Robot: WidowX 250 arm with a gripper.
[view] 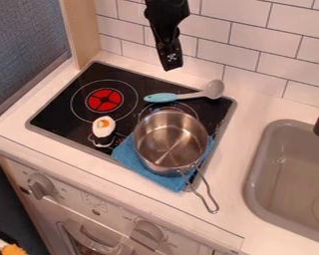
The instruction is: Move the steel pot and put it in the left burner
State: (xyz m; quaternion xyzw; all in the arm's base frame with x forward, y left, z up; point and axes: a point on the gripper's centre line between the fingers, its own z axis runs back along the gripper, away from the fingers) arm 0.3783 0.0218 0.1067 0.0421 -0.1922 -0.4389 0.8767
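The steel pot (163,143) sits upright on a blue cloth at the front right of the black stovetop, its wire handle angled toward the counter's front edge. To its upper left is the left burner (105,100), a red disc inside a thin ring, with nothing on it. My gripper (172,68) hangs near the top of the view, above the stove's back edge and well apart from the pot.
A spoon with a light blue handle (161,97) lies across the back of the stove. A toy sushi roll (103,126) rests left of the pot. The blue cloth (145,173) extends under the pot. A grey sink (254,174) is on the right; a tiled wall (245,42) stands behind.
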